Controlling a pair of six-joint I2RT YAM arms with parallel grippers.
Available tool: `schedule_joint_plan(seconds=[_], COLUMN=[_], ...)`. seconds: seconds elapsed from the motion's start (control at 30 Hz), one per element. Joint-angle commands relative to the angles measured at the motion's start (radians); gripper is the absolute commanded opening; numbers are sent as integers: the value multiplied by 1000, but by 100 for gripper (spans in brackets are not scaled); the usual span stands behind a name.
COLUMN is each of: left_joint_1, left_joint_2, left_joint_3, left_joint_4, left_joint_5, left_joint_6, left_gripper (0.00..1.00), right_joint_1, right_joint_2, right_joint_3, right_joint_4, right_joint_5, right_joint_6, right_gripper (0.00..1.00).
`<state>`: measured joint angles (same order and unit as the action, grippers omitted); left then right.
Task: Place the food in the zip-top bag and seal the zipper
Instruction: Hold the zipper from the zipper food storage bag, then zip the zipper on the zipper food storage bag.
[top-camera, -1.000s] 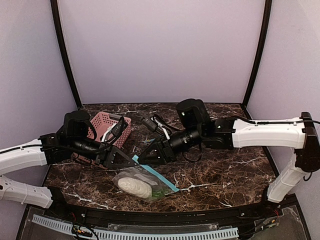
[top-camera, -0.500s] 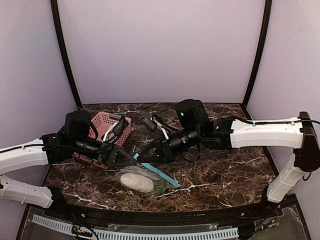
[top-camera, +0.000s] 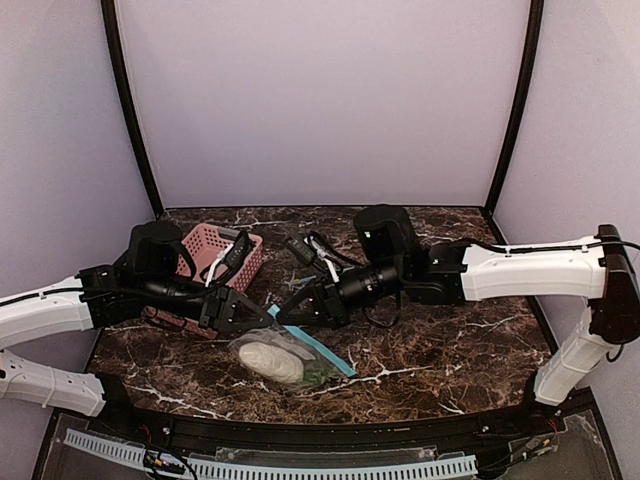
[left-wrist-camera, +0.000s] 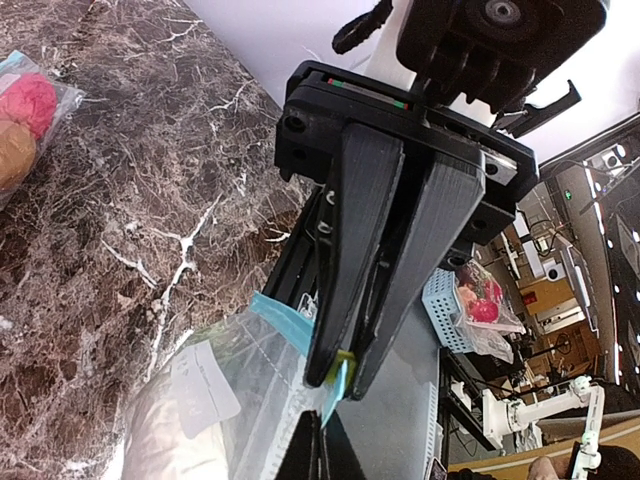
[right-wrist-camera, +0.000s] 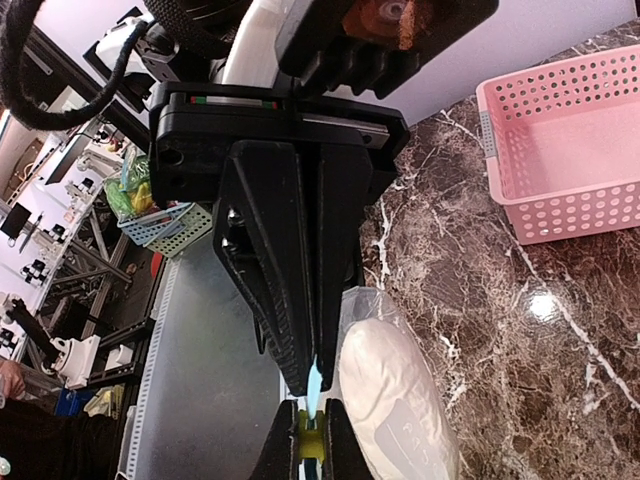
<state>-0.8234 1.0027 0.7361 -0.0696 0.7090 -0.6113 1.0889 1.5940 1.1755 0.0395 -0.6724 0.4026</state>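
The bag (top-camera: 292, 345) lay on the worktop (top-camera: 450, 340) between the arms, the white piece (top-camera: 268, 362) and sprig (top-camera: 320, 376) already inside. The left fingers (right-wrist-camera: 285, 300) and right fingers (left-wrist-camera: 352, 250) were both clamped tight on one end of its blue zip (top-camera: 325, 355), nose to nose. I'd guess the left anchored the strip so the right could run the seal along.
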Motion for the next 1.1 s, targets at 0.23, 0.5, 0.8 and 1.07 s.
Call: schedule_joint_plan(seconds=[0.23, 0.5, 0.8, 1.07], left_joint_1=[9, 29, 52, 69], left_joint_2=[-4, -4, -7, -16], left_joint_3=[60, 68, 71, 65], left_joint_4=[-49, -93, -86, -106], left_joint_5=[-92, -136, -159, -185], left_joint_6=[-26, -40, -59, -57], left_gripper=[1, 1, 1, 1], right_joint_1=[-3, -3, -3, -3], right_joint_2=[-41, -58, -72, -78], right_joint_3=[-38, -66, -89, -100], right_joint_4=[-31, -36, -36, -64], right_joint_5=[11, 35, 64, 82], right_joint_6=[2, 2, -1, -2], right_gripper=[0, 0, 0, 0])
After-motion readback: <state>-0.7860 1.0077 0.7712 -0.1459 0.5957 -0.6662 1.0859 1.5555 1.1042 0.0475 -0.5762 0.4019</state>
